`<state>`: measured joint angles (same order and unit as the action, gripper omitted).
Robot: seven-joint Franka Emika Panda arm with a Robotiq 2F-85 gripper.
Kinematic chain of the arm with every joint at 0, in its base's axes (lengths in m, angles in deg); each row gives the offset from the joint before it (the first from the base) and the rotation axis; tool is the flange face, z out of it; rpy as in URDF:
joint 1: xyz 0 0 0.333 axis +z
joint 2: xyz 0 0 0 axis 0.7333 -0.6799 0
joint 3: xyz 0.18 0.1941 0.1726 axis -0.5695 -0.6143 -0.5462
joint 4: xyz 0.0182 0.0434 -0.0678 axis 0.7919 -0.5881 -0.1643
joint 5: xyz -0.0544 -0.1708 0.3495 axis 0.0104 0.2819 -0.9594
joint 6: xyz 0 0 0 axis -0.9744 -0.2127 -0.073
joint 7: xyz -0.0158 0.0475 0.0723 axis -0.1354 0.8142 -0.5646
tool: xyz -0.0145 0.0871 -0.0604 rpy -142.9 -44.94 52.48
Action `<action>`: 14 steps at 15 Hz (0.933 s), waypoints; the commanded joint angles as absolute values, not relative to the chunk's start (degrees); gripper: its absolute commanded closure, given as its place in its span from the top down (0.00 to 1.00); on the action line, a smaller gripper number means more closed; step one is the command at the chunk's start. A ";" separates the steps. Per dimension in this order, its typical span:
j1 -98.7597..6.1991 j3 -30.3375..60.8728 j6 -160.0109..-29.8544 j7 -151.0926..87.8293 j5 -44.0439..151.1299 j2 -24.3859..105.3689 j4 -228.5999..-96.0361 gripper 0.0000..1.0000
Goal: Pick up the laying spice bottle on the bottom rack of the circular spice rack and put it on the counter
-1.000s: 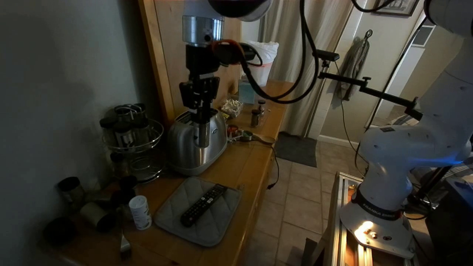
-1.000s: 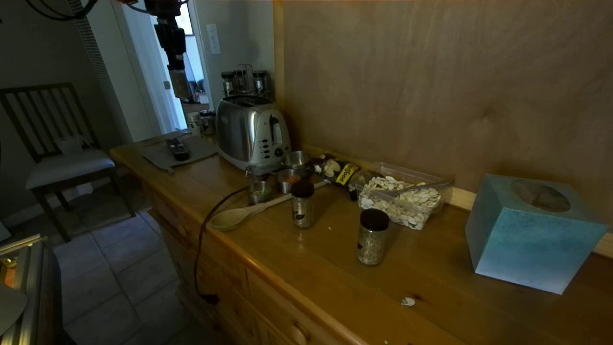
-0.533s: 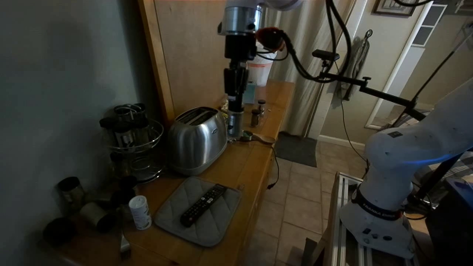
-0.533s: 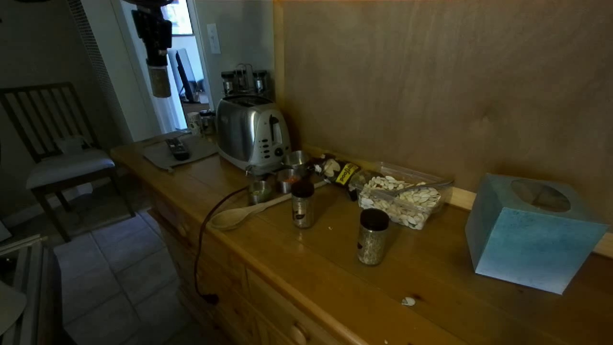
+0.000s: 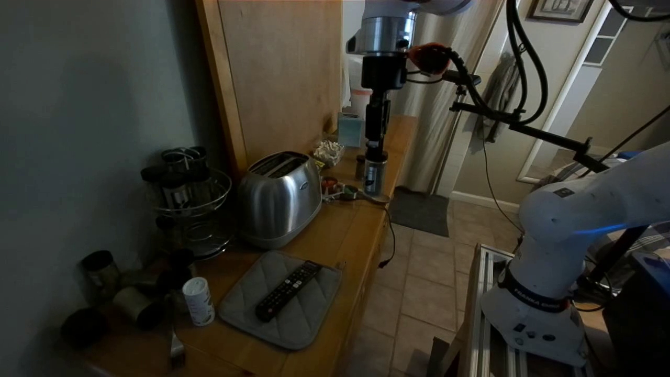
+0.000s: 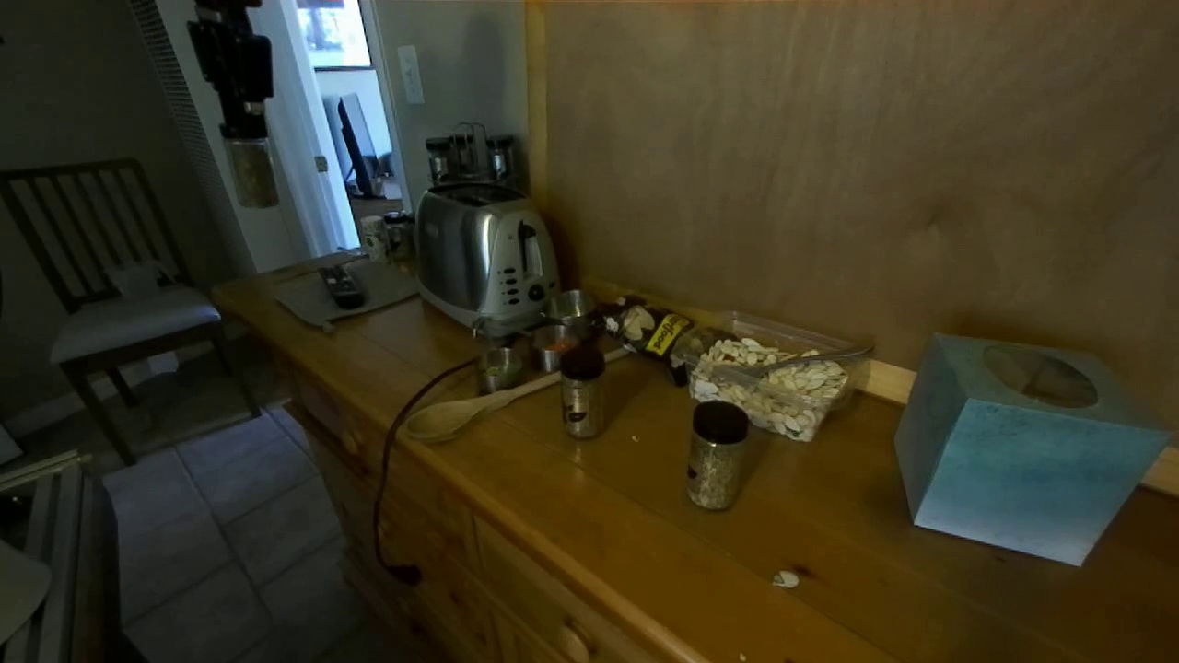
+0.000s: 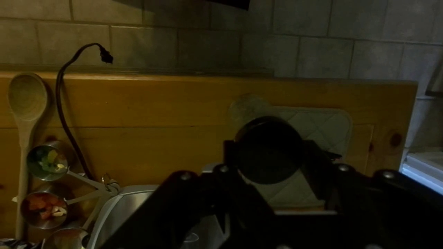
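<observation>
My gripper (image 5: 376,151) is shut on a spice bottle (image 5: 375,178), a glass jar with a dark lid. It holds the bottle upright by the lid in the air. In an exterior view the gripper (image 6: 243,124) and bottle (image 6: 252,173) hang at the upper left. In the wrist view the dark lid (image 7: 268,155) sits between both fingers. The light-brown wooden counter (image 5: 335,235) also shows in the wrist view (image 7: 155,103). The circular spice rack (image 5: 196,211) stands by the wall with jars on its upper tier. Its bottom rack (image 5: 214,254) is dark; one jar shows there.
A chrome toaster (image 5: 282,204) stands beside the rack. A grey pad (image 5: 314,319) bears a remote (image 5: 288,290). A white shaker (image 5: 199,301) and several dark-lidded jars stand or lie nearby. Measuring cups (image 6: 555,345), a wooden spoon (image 6: 442,419), two upright bottles and a tissue box (image 6: 1022,460) occupy the counter.
My gripper has carried the bottle from in front of the toaster toward the counter's front edge, rightward in one exterior view and leftward in another. The bottle has stayed held; the other objects have not moved.
</observation>
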<state>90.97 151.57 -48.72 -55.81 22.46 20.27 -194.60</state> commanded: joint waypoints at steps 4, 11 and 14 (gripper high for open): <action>87.15 149.24 -47.39 -57.69 20.59 18.50 -194.32 0.25; 83.13 144.68 -49.15 -57.72 19.56 17.28 -197.51 0.25; 81.86 144.29 -50.05 -58.09 19.43 16.07 -199.25 0.25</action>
<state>83.81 144.68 -49.10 -56.31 21.67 19.06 -196.99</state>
